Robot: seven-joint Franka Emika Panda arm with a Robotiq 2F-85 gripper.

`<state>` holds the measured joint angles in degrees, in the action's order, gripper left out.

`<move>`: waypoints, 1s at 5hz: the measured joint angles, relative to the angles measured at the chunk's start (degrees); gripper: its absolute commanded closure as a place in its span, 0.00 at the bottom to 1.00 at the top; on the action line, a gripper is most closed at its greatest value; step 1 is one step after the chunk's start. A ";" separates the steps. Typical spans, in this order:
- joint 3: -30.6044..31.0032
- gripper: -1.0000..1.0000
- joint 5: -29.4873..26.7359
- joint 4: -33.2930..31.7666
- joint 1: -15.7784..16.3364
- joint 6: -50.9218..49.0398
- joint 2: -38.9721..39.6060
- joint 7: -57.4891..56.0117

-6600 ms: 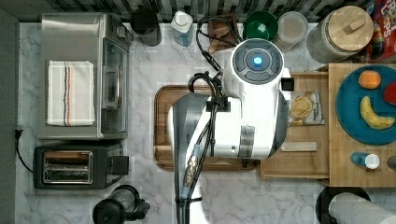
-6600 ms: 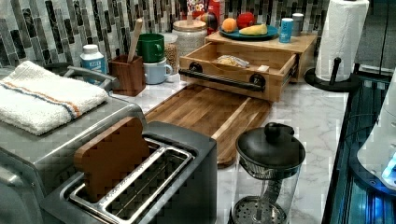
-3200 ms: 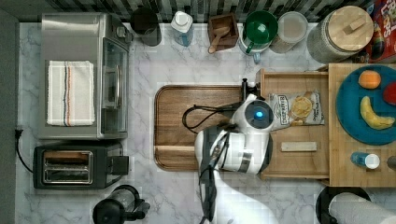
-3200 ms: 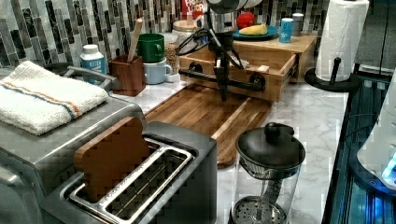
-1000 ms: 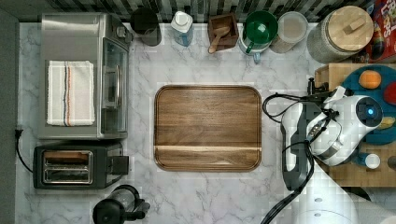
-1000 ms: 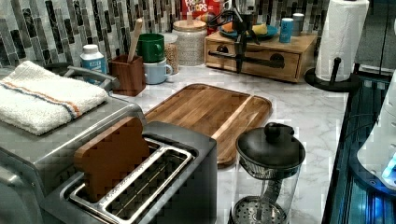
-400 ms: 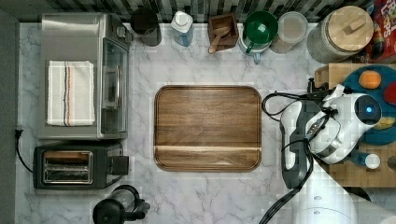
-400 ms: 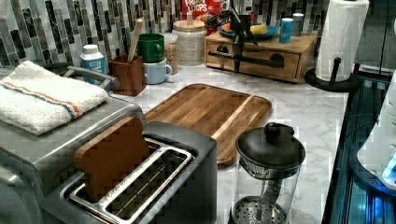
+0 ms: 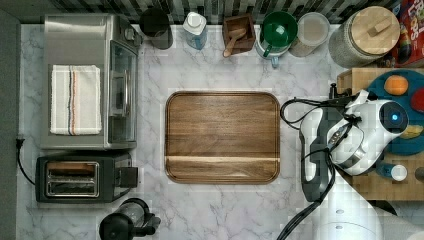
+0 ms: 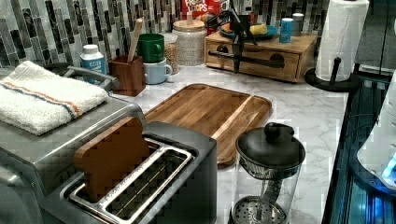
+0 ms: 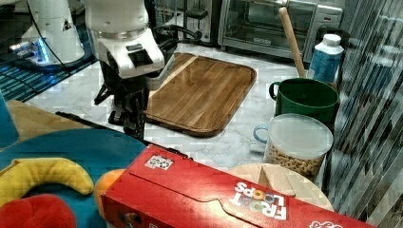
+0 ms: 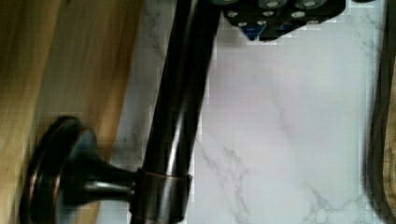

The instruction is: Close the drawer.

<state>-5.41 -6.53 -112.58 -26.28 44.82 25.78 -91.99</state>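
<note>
The drawer (image 10: 261, 66) sits pushed in, its light wooden front level with the box (image 9: 352, 75) that holds it. Its long black bar handle (image 10: 257, 59) runs across the front and appears close up in the wrist view (image 12: 180, 112), next to the front panel (image 12: 51, 70). My gripper (image 10: 237, 70) hangs fingers-down just in front of that bar, on the marble side, and is shut on nothing. In the right view the gripper (image 11: 135, 130) stands beside the handle (image 11: 81, 116). Whether it touches the bar I cannot tell. In the top view my arm (image 9: 360, 135) covers the drawer front.
A walnut cutting board (image 9: 222, 136) lies mid-counter. A blue plate (image 9: 380, 82) with fruit sits on the box. A paper towel roll (image 10: 341, 39) stands at the left view's right of the box. Mugs (image 9: 277, 30), jars, a toaster oven (image 9: 85, 80) and a toaster (image 9: 80, 177) line the counter's edges.
The drawer stood open toward the cutting board 3.2 s ago and is now flush in its box. My arm travelled with it to the top view's right. Over the last second it barely moved.
</note>
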 measured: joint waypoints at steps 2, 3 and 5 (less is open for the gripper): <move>0.21 1.00 0.19 0.00 -0.08 0.39 0.01 0.00; 0.46 1.00 0.16 0.17 -0.31 0.39 0.15 0.00; 0.52 1.00 0.40 0.22 -0.27 0.59 0.20 0.00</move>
<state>-4.89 -6.13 -112.35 -26.55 45.41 25.98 -91.99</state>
